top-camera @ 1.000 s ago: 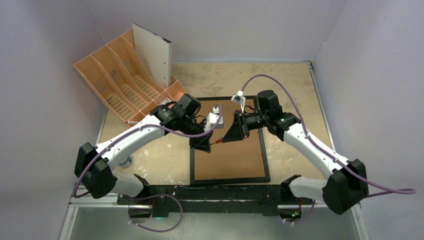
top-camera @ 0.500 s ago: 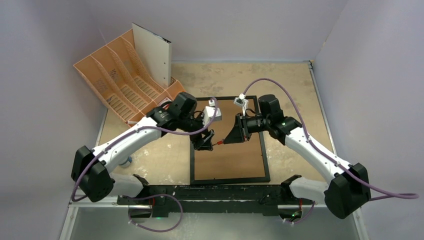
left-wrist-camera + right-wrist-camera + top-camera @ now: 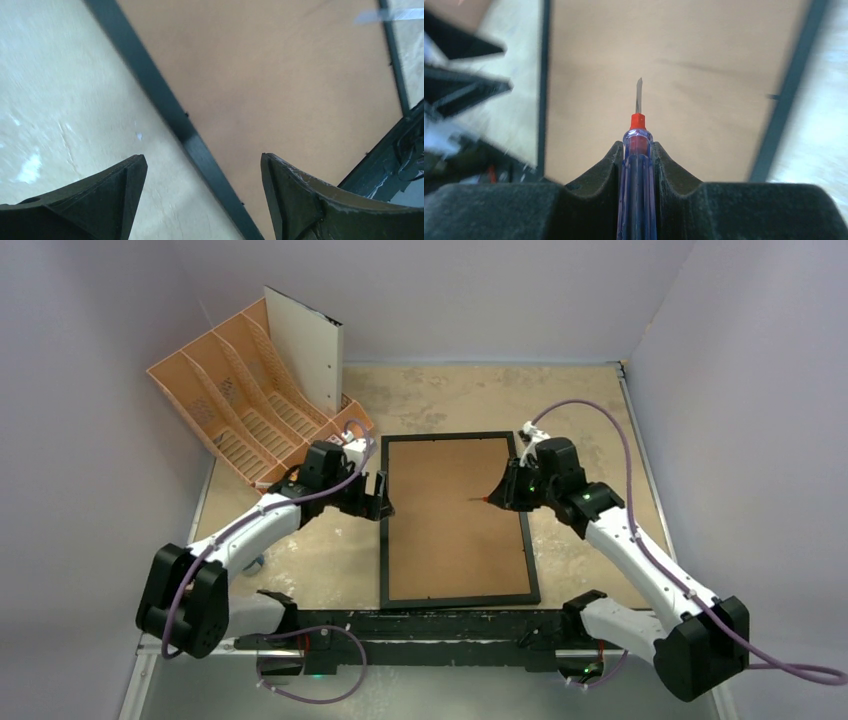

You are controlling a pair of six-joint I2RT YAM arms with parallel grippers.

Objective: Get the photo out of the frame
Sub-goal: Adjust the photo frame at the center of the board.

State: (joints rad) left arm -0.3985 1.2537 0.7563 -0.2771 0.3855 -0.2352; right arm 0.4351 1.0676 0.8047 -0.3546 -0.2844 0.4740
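Observation:
The frame lies flat in the middle of the table, back side up, its brown backing board filling it. The photo is hidden. My left gripper hangs open over the frame's left bar, one finger above the table and the other above the board. My right gripper is above the board near the frame's right bar. It is shut on a blue-handled screwdriver with a red collar, whose blade points across the board.
An orange file organiser stands at the back left with a white sheet upright in it. Purple cables loop off both arms. Walls close in on the left, right and back.
My left gripper has opened and drawn back left from the frame's middle to its left bar. My right gripper has pulled right with the screwdriver still in it.

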